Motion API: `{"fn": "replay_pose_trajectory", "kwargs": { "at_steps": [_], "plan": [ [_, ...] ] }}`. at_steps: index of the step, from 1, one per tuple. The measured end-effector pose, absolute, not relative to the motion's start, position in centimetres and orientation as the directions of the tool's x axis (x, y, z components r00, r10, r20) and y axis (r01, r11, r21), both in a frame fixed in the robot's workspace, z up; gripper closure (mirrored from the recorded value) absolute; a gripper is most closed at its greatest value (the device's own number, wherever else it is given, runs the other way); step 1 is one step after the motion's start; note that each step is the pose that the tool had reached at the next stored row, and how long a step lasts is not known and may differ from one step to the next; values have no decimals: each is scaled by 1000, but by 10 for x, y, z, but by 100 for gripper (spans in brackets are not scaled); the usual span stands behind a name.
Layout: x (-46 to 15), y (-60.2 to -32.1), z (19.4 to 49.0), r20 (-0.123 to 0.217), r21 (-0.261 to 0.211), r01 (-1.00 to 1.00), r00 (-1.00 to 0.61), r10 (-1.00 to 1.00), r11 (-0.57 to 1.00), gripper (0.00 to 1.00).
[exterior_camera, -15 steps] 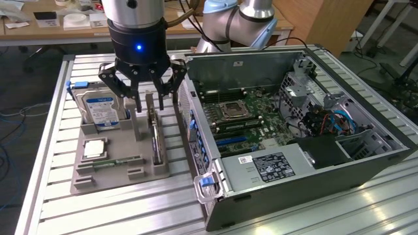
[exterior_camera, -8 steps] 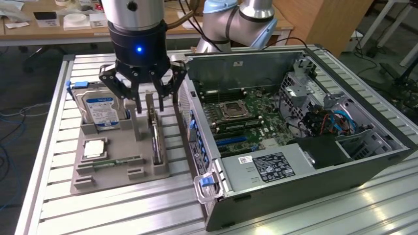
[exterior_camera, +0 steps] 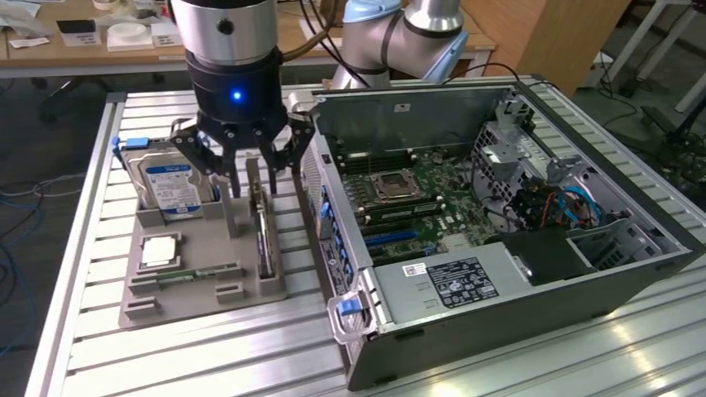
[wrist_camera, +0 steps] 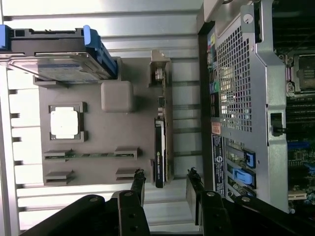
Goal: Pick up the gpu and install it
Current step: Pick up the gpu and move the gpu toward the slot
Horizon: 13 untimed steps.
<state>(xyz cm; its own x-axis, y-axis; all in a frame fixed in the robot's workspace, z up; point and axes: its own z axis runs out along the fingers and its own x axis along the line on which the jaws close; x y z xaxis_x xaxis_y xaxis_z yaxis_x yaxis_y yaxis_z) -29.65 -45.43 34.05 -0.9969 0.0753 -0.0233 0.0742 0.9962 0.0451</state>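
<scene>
The gpu [exterior_camera: 264,231] is a thin dark card standing on edge in a slot of the grey holder tray [exterior_camera: 254,289], beside the open computer case [exterior_camera: 617,273]. My gripper [exterior_camera: 255,184] hangs just above the card's far end, open, with a finger on either side of the card's line and nothing between them. In the wrist view the gpu [wrist_camera: 160,147] runs lengthwise toward the gap between my two black fingertips [wrist_camera: 139,181], and the gripper [wrist_camera: 166,183] stands clear of the card. The case's motherboard [exterior_camera: 408,198] lies exposed.
On the same tray stand a silver hard drive with a blue label [exterior_camera: 171,184], a square processor chip [exterior_camera: 160,248] and a green memory stick [exterior_camera: 198,273]. The case wall [wrist_camera: 241,98] rises close beside the gpu. The ribbed metal table [exterior_camera: 221,356] carries everything.
</scene>
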Motion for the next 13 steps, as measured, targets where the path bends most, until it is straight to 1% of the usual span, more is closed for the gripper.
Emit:
{"fn": "replay_pose_trajectory", "kwargs": {
  "at_steps": [13],
  "plan": [
    [-296, -454, 333, -23, 45, 74, -997, 75, 996, 53]
  ]
}}
